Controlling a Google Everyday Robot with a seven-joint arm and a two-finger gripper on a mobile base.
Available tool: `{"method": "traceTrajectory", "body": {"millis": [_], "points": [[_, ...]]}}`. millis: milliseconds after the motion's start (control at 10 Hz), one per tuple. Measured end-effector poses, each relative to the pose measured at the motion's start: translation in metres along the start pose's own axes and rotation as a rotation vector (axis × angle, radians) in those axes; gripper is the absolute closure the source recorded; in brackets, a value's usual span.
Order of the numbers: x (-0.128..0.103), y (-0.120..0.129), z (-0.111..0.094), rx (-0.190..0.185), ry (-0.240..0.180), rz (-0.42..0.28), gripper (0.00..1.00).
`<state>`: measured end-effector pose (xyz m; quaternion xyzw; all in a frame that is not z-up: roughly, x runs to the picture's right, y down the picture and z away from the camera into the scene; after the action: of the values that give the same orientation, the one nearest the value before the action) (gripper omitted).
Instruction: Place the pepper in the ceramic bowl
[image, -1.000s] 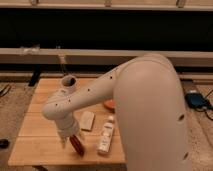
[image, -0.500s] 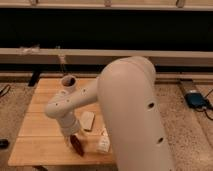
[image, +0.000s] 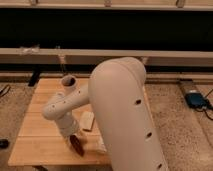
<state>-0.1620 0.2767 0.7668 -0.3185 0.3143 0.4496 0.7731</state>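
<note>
The dark red pepper (image: 78, 146) lies on the wooden table (image: 40, 130) near its front edge. My gripper (image: 75, 141) is down at the pepper, right over it and touching or nearly touching it. The white arm (image: 120, 110) fills the middle and right of the view. The orange ceramic bowl is hidden behind the arm.
A small white cup with dark contents (image: 67, 81) stands at the back of the table. A pale tan block (image: 88, 120) lies just right of the gripper. A sliver of the white bottle (image: 101, 145) shows beside the arm. A blue object (image: 196, 99) lies on the floor at right.
The arm's big upper part has swung left and nearer, now covering the orange bowl and most of the white bottle. The gripper has come down to the pepper.
</note>
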Motion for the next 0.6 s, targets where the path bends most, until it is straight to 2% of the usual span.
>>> {"method": "traceTrajectory", "body": {"millis": [300, 400, 600], "points": [[0.002, 0.005, 0.004, 0.013, 0.028, -0.022, 0.74], [0.005, 0.007, 0.001, 0.006, 0.047, -0.019, 0.89], [0.005, 0.011, -0.017, -0.024, 0.045, -0.004, 0.99]]}}
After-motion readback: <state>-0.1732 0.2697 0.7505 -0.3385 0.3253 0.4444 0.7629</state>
